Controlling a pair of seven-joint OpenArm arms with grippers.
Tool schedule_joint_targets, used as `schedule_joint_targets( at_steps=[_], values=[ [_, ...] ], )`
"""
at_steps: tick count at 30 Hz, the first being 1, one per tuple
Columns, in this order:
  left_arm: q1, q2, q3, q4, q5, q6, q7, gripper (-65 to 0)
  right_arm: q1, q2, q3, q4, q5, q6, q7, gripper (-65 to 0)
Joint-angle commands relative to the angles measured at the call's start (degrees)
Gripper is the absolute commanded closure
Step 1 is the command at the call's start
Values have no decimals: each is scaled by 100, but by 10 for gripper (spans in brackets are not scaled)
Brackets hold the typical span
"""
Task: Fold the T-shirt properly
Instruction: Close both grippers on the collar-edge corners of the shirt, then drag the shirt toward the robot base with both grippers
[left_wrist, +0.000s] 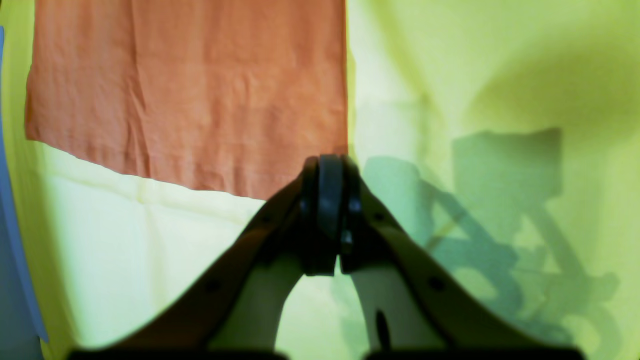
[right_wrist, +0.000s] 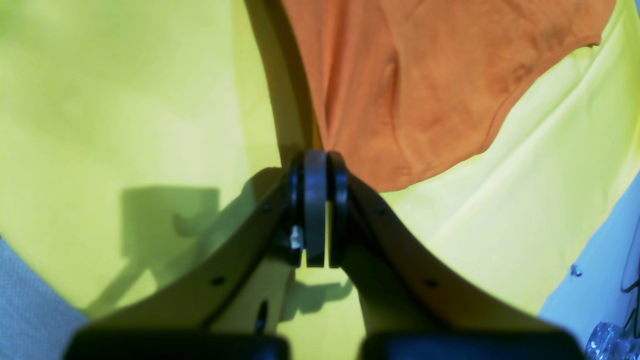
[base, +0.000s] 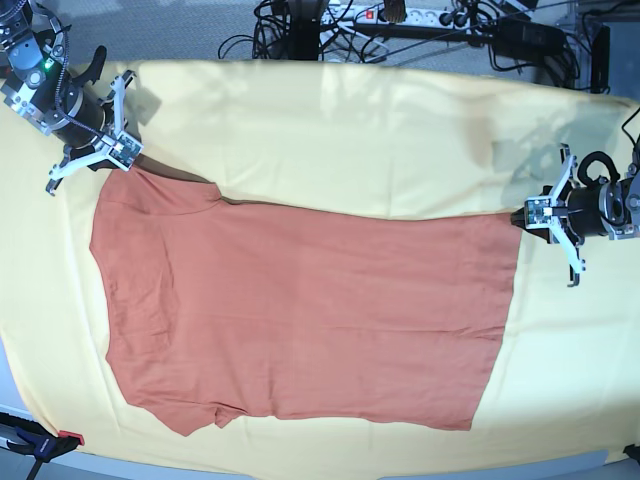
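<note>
Base view: T-shirt (base: 300, 315) stretches flat between left gripper (base: 530, 214) and right gripper (base: 122, 155).

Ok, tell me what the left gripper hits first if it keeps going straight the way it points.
The T-shirt. The left gripper, jaws shut, points at the shirt's hem corner right ahead of its tips, lying on the yellow cloth. Whether it already touches or pinches the fabric is unclear.

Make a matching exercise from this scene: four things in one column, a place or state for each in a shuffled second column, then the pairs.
Things
1. T-shirt
2. yellow cloth
3. left gripper
4. right gripper

Places or states
A. shut at the shirt's hem corner
B. covers the table under everything
C. spread flat, unfolded
D. shut at the shirt's shoulder corner

Pairs: 1-C, 2-B, 3-A, 4-D
</note>
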Motion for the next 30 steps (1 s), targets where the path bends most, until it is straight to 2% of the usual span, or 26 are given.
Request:
schedule_joint_targets(
  at_steps=[1,3,8,12,13,16,22,30],
  values=[
    [-103,-122,-76,33,46,98,-105,0,28,105,61,94,-42,-114,101,0],
    [-94,-125,-76,35,173,190,-103,0,28,105,61,94,-42,-120,105,0],
    [-94,-136,-76,33,271,146,-105,-13,28,103,61,94,-39,-120,105,0],
    [-92,-66,-74,-15,511,7,-107,-322,28,103,61,94,-39,-120,107,0],
    [-94,-9,-74,-85,579,35,-107,-365,28,103,61,94,-39,-120,107,0],
    [-94,258,-48,-428,839,66,-214,-373,28,103,61,94,-42,-120,105,0],
    [-98,793,7,-1143,1762,68,-1034,-373,28,103,61,92,-39,-120,105,0],
    [-111,1204,7,-1574,1910,68,-1172,-371,28,103,61,92,-39,-120,151,0]
  ],
)
